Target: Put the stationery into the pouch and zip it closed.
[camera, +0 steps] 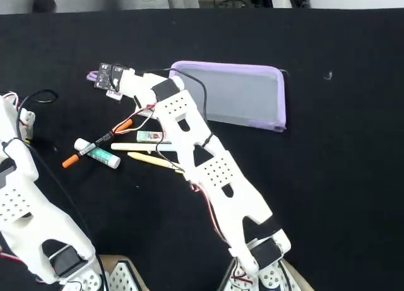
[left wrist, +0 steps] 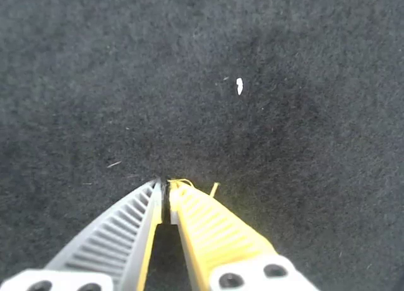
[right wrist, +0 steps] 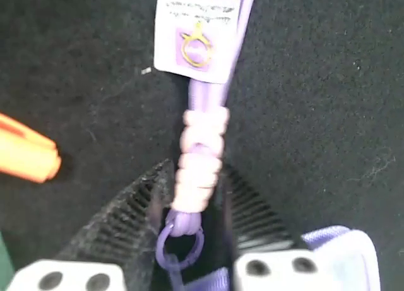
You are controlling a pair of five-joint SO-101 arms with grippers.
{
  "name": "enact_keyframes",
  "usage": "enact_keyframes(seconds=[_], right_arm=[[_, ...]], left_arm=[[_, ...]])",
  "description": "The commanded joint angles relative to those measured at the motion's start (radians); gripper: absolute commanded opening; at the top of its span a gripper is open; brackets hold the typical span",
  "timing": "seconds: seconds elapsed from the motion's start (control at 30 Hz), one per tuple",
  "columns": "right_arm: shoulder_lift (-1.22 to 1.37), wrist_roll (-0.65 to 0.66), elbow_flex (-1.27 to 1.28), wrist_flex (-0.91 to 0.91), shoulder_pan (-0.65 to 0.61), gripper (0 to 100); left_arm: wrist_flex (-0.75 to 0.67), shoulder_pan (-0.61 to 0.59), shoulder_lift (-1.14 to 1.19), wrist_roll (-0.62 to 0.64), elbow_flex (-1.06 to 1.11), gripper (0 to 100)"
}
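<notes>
Illegible print on pouch tag [right wrist: 197, 35]

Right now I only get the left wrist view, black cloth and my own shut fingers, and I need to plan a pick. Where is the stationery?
Observer: The stationery lies in a cluster on the table, outside the pouch.
Operator: And where is the other arm?
Observer: The right gripper is at the end of the pouch nearest that cluster, its fingers closing on the zipper pull cord.
Operator: Which item lies closest to my side?
Observer: The marker. Its orange cap end points toward the left arm.
</notes>
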Motion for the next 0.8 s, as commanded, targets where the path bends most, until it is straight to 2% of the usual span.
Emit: enact_keyframes(seconds=[0.0,0.17,0.33,0.77], right_arm=[[-0.031,0.02,-0.015,0.064,0.014,1.8],[-0.041,0.012,-0.087,0.064,0.012,1.3],[-0.054,-0.089,-0.183,0.055,0.017,1.1],[-0.378,-0.256,-0.177,0.083,0.018,1.1]], left_arm=[[-0.012,-0.041,0.037,0.009,-0.031,3],[-0.012,-0.041,0.037,0.009,-0.031,3],[-0.012,-0.041,0.037,0.009,-0.031,3],[-0.012,-0.041,0.034,0.009,-0.031,3]])
